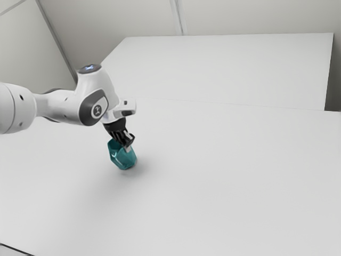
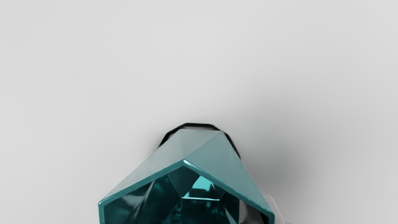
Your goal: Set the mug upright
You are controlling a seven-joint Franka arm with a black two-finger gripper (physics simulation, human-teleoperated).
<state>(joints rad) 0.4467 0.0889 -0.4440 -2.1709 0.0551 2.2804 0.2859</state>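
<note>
Though the wrist view reveals the mug's (image 2: 214,158) inside, the claw's (image 1: 128,145) opening and hold are unclear.

Teal mug (image 2: 214,149), its open end cropped by the wrist view's edge; white robot arm (image 1: 64,108), cut off at the exterior view's left edge.

You've got a teal, faceted mug (image 1: 123,158), glossy inside, base dark-edged. It's tilted, mouth toward your wrist camera, at the exterior view's left half of the bench (image 1: 213,186); contact unclear.
</note>
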